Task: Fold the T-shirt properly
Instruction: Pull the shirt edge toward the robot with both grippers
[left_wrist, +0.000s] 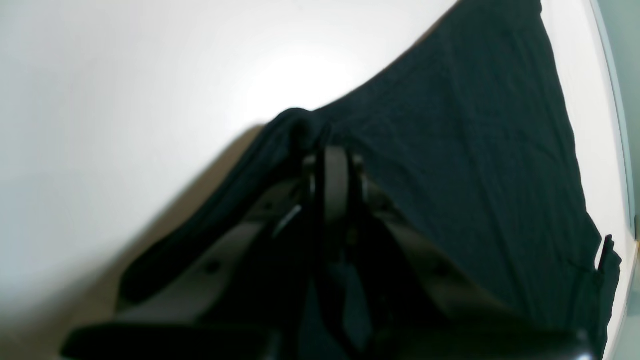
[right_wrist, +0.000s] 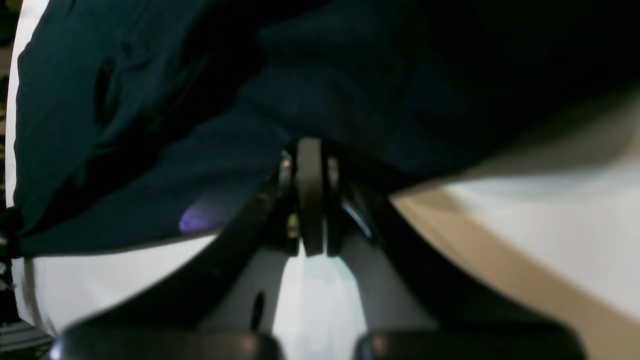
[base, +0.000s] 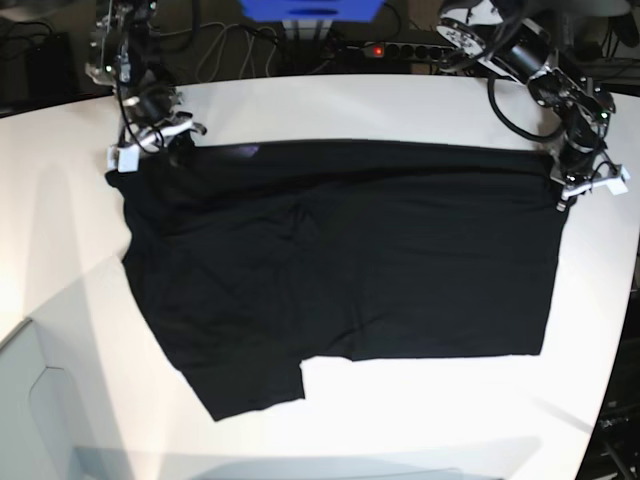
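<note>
T-shirt spread across the table with its far edge held up, one gripper at each far corner

The T-shirt (base: 340, 260) is spread across the middle of the table (base: 60, 200), its long far edge held up by both grippers and running left to right in the base view. The right gripper (base: 165, 135) is sitting at the far left corner of the cloth in that view, and the left gripper (base: 562, 178) is sitting at the far right corner. A power strip (base: 395, 47) and cables (base: 235, 50) are lying behind the table's far edge.
</note>
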